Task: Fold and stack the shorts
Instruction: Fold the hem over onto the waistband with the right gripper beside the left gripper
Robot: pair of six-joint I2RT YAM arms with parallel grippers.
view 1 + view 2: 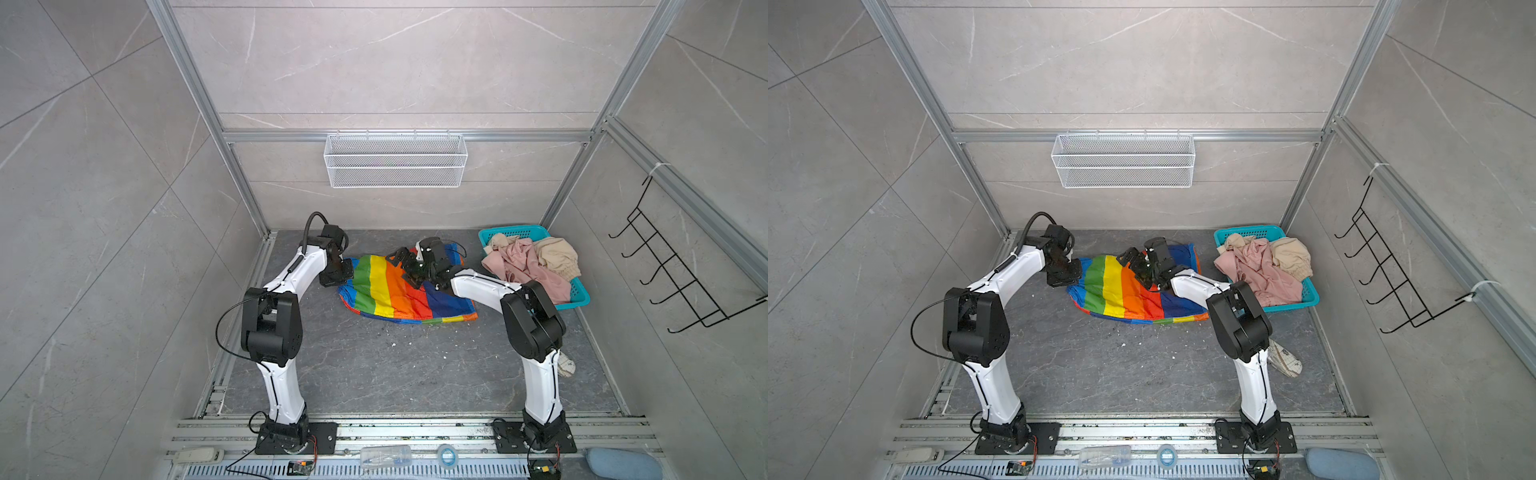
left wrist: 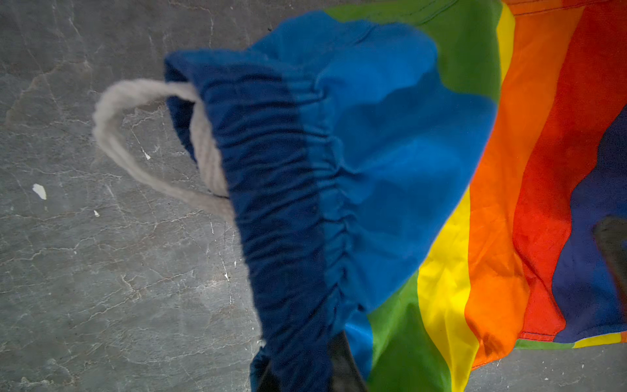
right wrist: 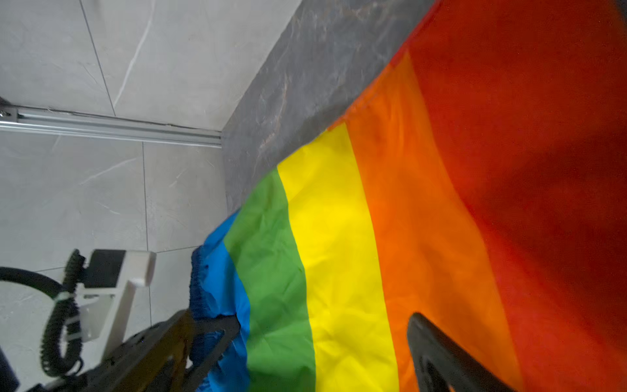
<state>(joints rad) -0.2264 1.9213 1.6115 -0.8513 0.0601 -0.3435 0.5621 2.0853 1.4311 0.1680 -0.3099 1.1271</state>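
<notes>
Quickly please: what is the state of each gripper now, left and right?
Left gripper: closed, holding the blue waistband edge of the rainbow shorts.
Right gripper: open, holding nothing, above the same shorts.

left gripper [image 1: 345,272]: fingers hidden under its own wrist in both top views. its wrist view shows only 2 dark slivers of fingers [image 2: 344,370], cut by the frame edge, with the rainbow shorts [image 2: 390,169] waistband draped over them. drawstring [image 2: 112,135] is blurred, both ends lost inside the waistband. right gripper [image 1: 405,270]: in its wrist view 1 finger [image 3: 441,356] is cut off. a dark blurred part sits at the blue hem, can't tell whose. right arm covers part of the rainbow shorts, a teal basket [image 1: 582,299] corner and the pink shorts [image 1: 523,266] tail. beige shorts [image 1: 557,255] are partly buried. white patterned scrap [image 1: 1285,357] behind that arm: unidentifiable.
</notes>
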